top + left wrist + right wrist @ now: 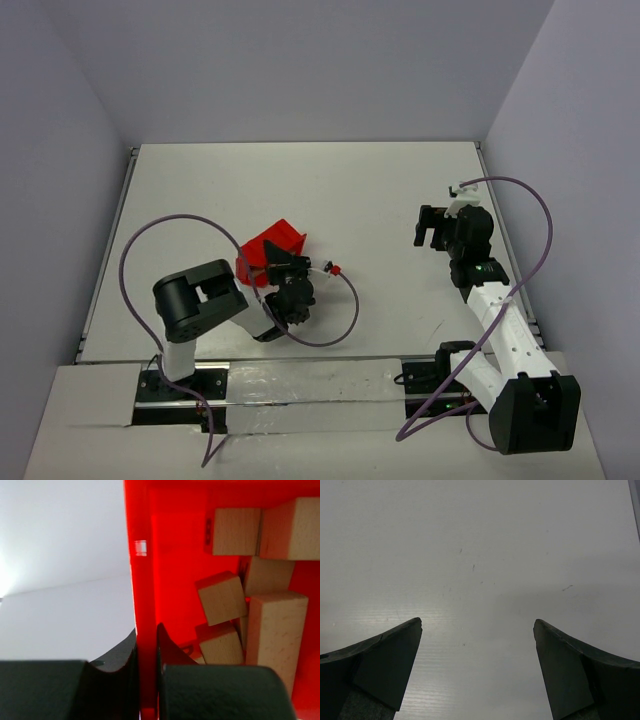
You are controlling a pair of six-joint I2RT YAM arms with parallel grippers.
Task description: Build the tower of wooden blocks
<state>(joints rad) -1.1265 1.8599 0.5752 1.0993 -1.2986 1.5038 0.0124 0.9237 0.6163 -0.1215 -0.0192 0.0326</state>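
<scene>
My left gripper (146,635) is shut on the side wall of the red plastic bin (141,590), one finger outside and one inside. Several light-tan wooden blocks (222,597) lie loose inside the bin, some cubes and one taller piece (275,630). In the top view the bin (275,243) looks tilted at the left gripper (285,268), and the blocks are hidden there. My right gripper (432,227) is open and empty over bare table at the right; its fingers (395,660) are wide apart with only white table between them.
The white table (330,190) is walled by grey panels at the back and sides. A purple cable (340,300) loops beside the left arm, with a small red connector (336,268) on it at the left gripper's wrist.
</scene>
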